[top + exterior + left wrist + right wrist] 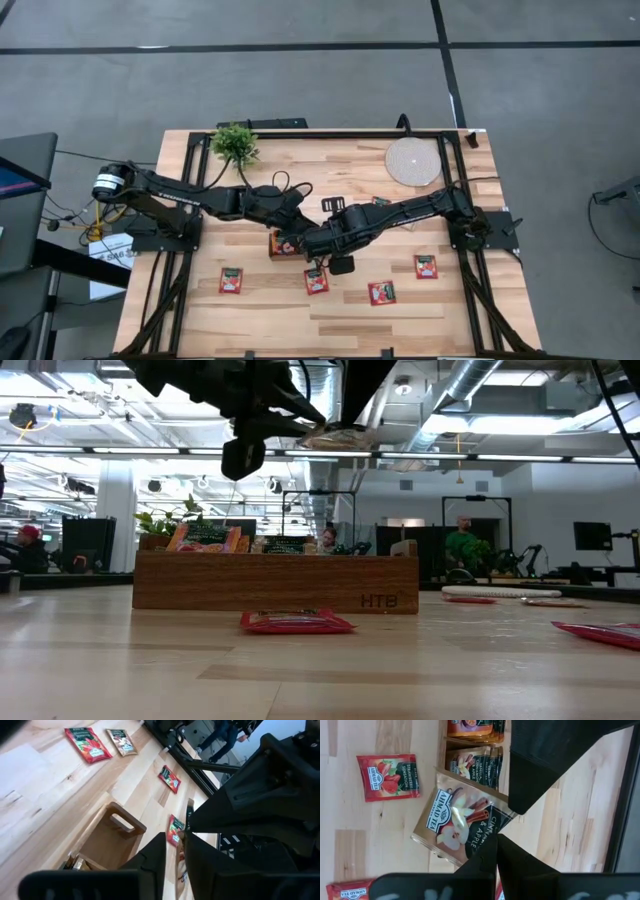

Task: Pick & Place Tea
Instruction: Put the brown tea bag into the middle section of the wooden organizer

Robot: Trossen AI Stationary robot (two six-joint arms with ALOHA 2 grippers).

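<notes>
We see both arms crossing over the wooden tray (283, 243), hiding it, right claw (496, 836) shut on a beige sachet (460, 822), left claw (173, 840) narrowly parted, hold unclear, red sachets (231, 280) on bench (500, 300), potted plant (235, 143) behind.

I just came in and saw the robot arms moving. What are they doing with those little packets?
The right gripper is shut on a beige tea packet and holds it up over the wooden tray, which already has some packets inside. The left gripper is right beside it, above the middle of the table. Several red tea packets lie flat on the table, not picked up yet.
</notes>
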